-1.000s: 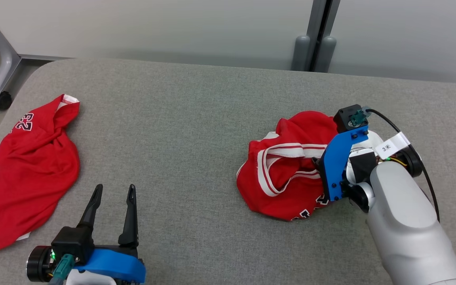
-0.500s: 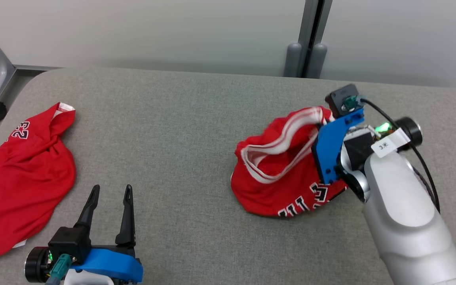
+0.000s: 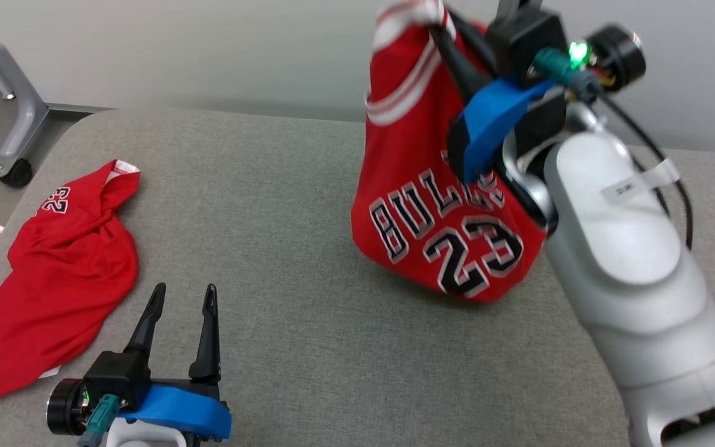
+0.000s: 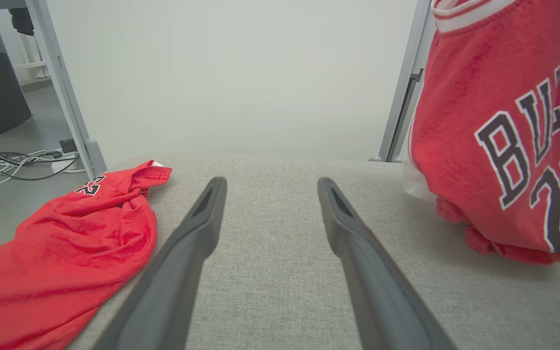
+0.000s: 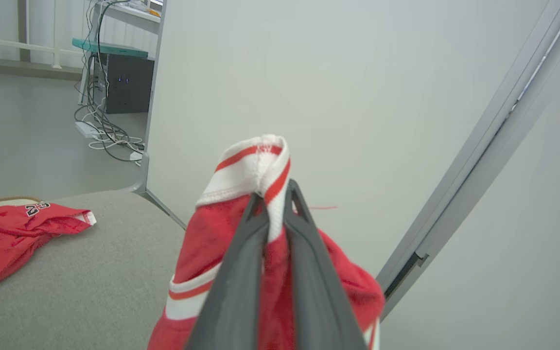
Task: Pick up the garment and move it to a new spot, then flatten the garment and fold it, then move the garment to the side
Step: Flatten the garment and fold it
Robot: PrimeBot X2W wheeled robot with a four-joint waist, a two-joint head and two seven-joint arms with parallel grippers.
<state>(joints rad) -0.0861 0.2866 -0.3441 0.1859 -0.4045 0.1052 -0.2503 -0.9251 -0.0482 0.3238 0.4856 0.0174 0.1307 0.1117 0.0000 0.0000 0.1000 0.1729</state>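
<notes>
The garment (image 3: 432, 205) is a red basketball jersey with white-striped trim and the number 23. It hangs above the grey table, its lower edge near or on the surface. My right gripper (image 3: 438, 28) is shut on its white trim at the top; in the right wrist view the gripper (image 5: 274, 194) pinches that trim (image 5: 255, 167) between both fingers. The jersey (image 4: 508, 131) fills the right side of the left wrist view. My left gripper (image 3: 184, 292) stands open over the table near the front edge, empty, well left of the jersey.
A second red jersey (image 3: 41, 279) lies crumpled at the table's left edge, also seen as the red heap (image 4: 66, 253) in the left wrist view. A grey wall panel stands behind the table (image 3: 283, 205). A wheeled frame leg (image 3: 16, 124) stands at the far left.
My right gripper closed on the jersey's trim and lifted it from a heap on the table high into the air. The head camera shifted. The left gripper stayed open and still.
</notes>
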